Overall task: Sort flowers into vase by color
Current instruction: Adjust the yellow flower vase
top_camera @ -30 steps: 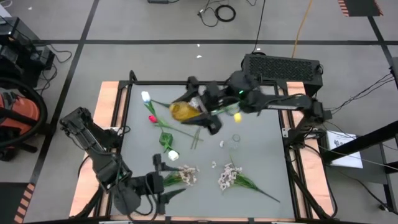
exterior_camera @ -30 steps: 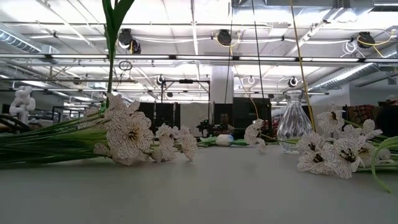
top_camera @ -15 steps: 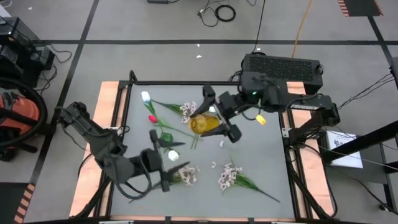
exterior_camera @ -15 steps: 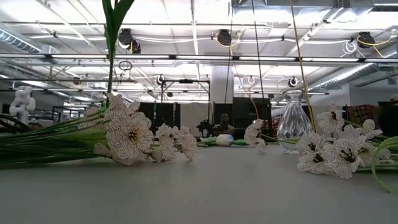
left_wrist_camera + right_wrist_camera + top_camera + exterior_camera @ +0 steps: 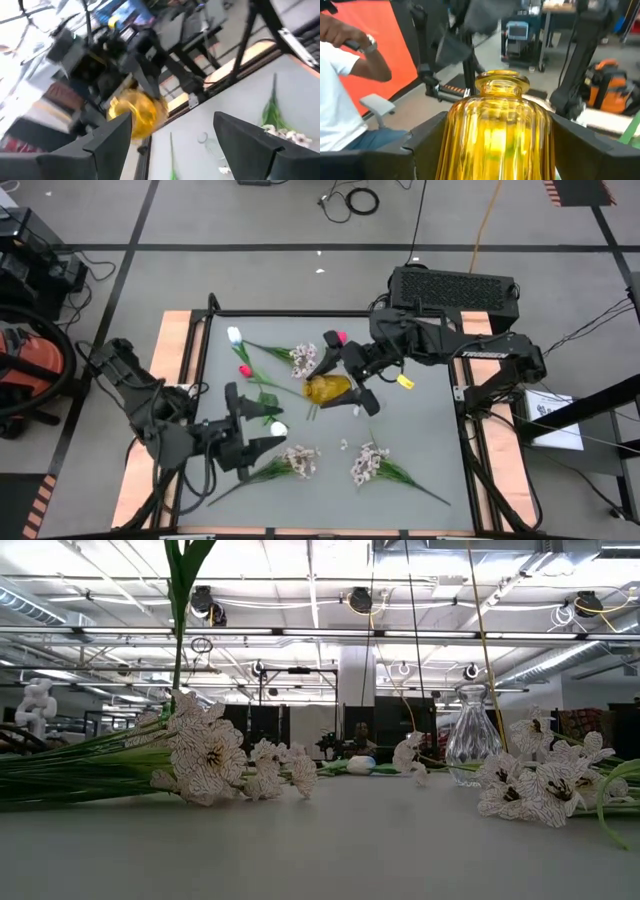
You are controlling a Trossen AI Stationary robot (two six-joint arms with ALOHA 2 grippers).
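My right gripper (image 5: 340,385) is clamped on a yellow glass vase (image 5: 327,388), holding it above the middle of the grey table (image 5: 420,430); the ribbed vase (image 5: 495,132) fills the space between my right fingers. My left gripper (image 5: 255,430) hovers near the front left with its jaws spread wide and nothing between them. Flowers lie on the table: a white tulip (image 5: 233,335), a pink-red tulip (image 5: 244,370), and pale blossom sprays (image 5: 368,463). A clear glass vase (image 5: 473,736) stands upright.

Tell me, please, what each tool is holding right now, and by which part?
The right tool grips the yellow glass vase around its ribbed body, below the neck. The left tool is open and holds nothing.
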